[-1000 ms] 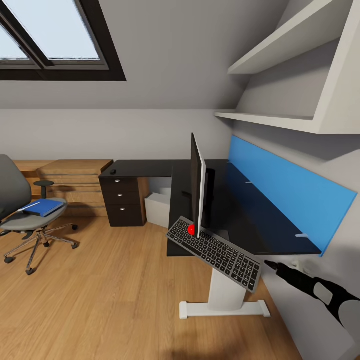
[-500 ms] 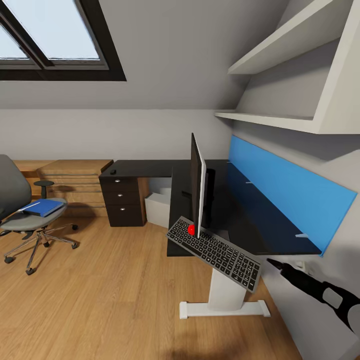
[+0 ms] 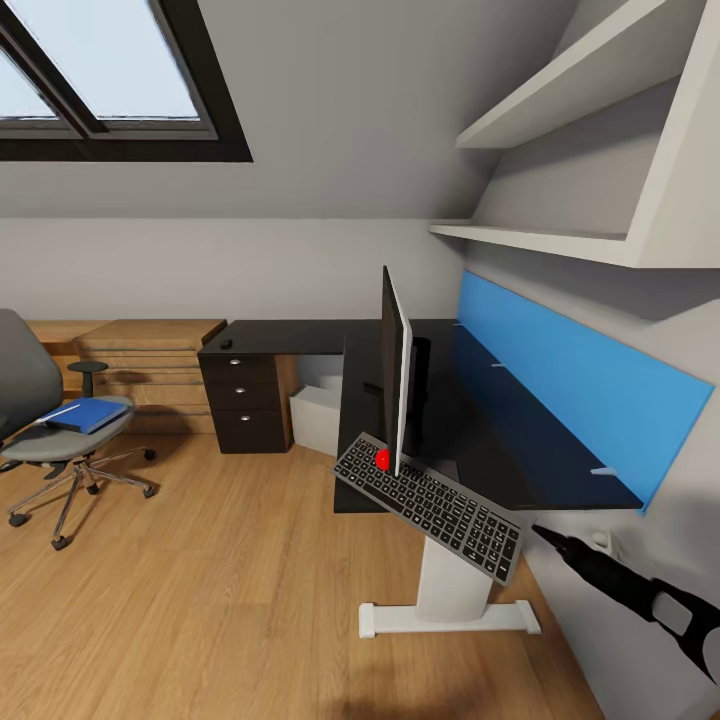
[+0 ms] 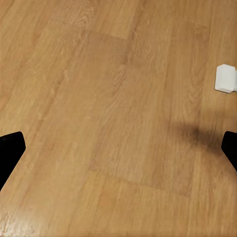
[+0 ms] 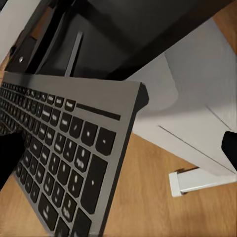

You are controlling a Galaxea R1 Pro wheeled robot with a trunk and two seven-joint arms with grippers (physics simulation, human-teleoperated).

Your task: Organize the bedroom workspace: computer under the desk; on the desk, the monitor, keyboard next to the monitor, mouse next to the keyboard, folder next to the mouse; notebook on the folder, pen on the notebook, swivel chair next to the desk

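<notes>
Half keyboard (image 3: 430, 504) off desk (image 3: 480, 430) edge.

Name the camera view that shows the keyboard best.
The head view: the whole keyboard shows there, tilted and overhanging the desk edge beside the monitor. The right wrist view gives a close look at one end's keys; the left wrist view looks at the floor.

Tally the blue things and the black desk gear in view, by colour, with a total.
Blue: 2 - folder, wall panel
Black: 3 - monitor, keyboard, mouse
Total: 5
</notes>
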